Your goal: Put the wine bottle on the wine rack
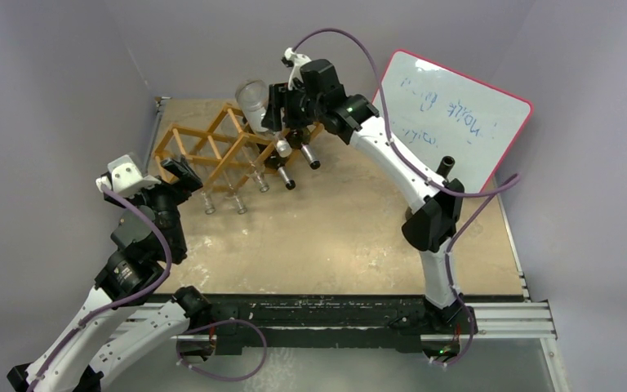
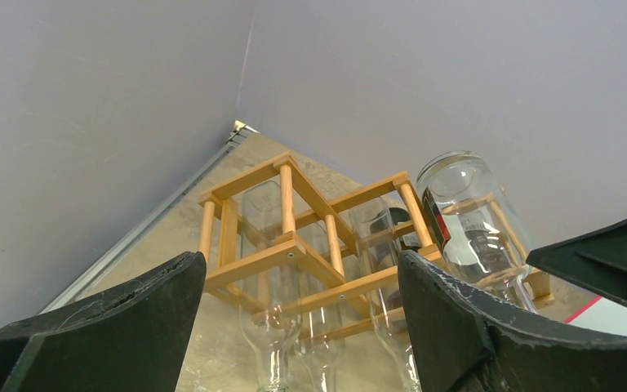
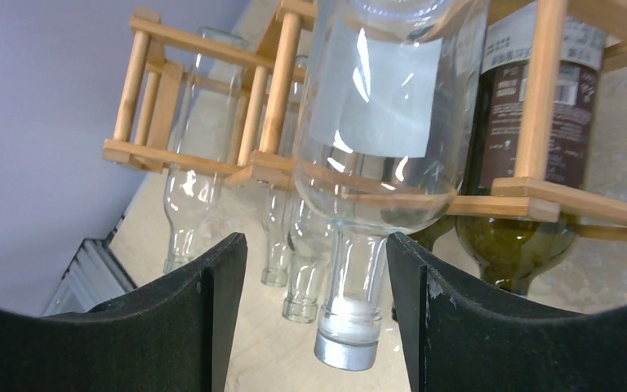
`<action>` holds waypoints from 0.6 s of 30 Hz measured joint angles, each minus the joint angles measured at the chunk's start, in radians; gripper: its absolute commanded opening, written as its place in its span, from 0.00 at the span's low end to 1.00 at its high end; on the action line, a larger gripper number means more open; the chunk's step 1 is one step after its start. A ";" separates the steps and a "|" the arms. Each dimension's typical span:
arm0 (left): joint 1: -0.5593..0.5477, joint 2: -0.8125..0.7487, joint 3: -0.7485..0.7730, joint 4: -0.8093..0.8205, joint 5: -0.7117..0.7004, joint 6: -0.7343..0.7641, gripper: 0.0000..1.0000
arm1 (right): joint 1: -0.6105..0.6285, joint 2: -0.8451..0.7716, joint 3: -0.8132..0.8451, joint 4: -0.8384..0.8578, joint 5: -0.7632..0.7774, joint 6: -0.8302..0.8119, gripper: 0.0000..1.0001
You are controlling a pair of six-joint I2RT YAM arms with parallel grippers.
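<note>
You've got a smooth pale-wood rack (image 3: 282, 82), a glossy clear bottle (image 3: 384, 98) of glass with a shiny metal cap (image 3: 344, 353), a glossy dark bottle (image 3: 514, 245) with a paper label (image 3: 506, 98), matt black right fingers (image 3: 171, 327), and a rough, mottled table (image 1: 335, 229).

The top external camera is looking down from high behind the near edge over the whole table (image 1: 335, 245). Both wrist cameras are facing the wine rack (image 2: 294, 249), shared by all three: the left slightly downward from farther off, the right close up.
</note>
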 measured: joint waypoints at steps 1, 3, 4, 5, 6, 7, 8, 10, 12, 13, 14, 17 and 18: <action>0.000 0.000 0.000 0.000 0.000 0.000 0.87 | 0.000 -0.006 -0.002 0.006 0.007 -0.002 0.67; 0.000 0.000 0.000 -0.001 0.000 0.000 0.87 | 0.000 -0.019 -0.017 0.018 0.030 -0.006 0.68; 0.000 0.000 0.000 -0.001 0.000 0.000 0.87 | 0.000 -0.026 -0.027 0.021 0.045 -0.007 0.68; 0.000 0.000 0.000 -0.001 0.000 0.000 0.87 | 0.000 -0.037 -0.045 0.026 0.055 -0.009 0.68; 0.000 0.000 0.000 -0.001 0.000 0.000 0.87 | 0.000 -0.050 -0.065 0.031 0.072 -0.011 0.68; 0.000 0.000 0.000 -0.001 0.000 0.000 0.87 | 0.000 -0.066 -0.091 0.040 0.082 -0.014 0.68; 0.000 0.000 0.000 -0.002 0.000 0.000 0.87 | 0.000 -0.088 -0.122 0.052 0.099 -0.016 0.68; 0.000 0.000 0.000 -0.004 0.002 0.000 0.87 | 0.000 -0.140 -0.182 0.068 0.125 -0.024 0.68; 0.000 0.000 0.000 -0.008 0.005 0.000 0.87 | 0.000 -0.202 -0.234 0.087 0.158 -0.035 0.68; 0.000 0.000 0.000 -0.008 0.007 0.000 0.87 | 0.000 -0.238 -0.260 0.098 0.177 -0.040 0.69; 0.000 0.000 0.000 -0.008 0.010 0.000 0.87 | 0.000 -0.272 -0.284 0.109 0.192 -0.045 0.69; 0.000 0.000 0.000 -0.008 0.024 0.000 0.87 | 0.000 -0.405 -0.375 0.135 0.271 -0.062 0.70; 0.000 0.000 0.000 -0.008 0.032 0.000 0.87 | 0.000 -0.443 -0.401 0.138 0.297 -0.066 0.71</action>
